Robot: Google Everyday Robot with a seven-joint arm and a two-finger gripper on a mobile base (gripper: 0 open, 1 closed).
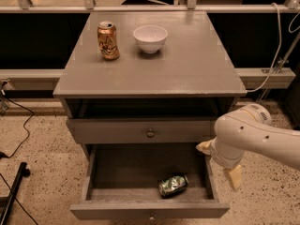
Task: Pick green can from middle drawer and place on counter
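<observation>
**Lining up on a light, dented can**

Finding the green can (173, 185) lying on its side near the front wall of the pulled-out middle drawer (149, 209), at about 6 o'clock in the view, with its long axis running roughly 8 to 2 o'clock. Judging it light, thin-walled and slick, already slightly dented, so likely crushing under a hard squeeze and rolling if nudged. Favouring a gentle hold across the middle of the barrel, pads on opposite curved sides. Placing the gripper (219, 162) at about 4 o'clock, hanging over the drawer's right side wall, up and right of the can and not touching it, tan fingers (233, 177) spread apart and holding nothing. Passing the closed drawer front (140, 131) just above. Reaching, farthest back, the counter (187, 64), carrying an orange-gold can (108, 41) at 11 o'clock and a white bowl (150, 38) at 12, with bare surface toward the front and right for setting down.
</observation>
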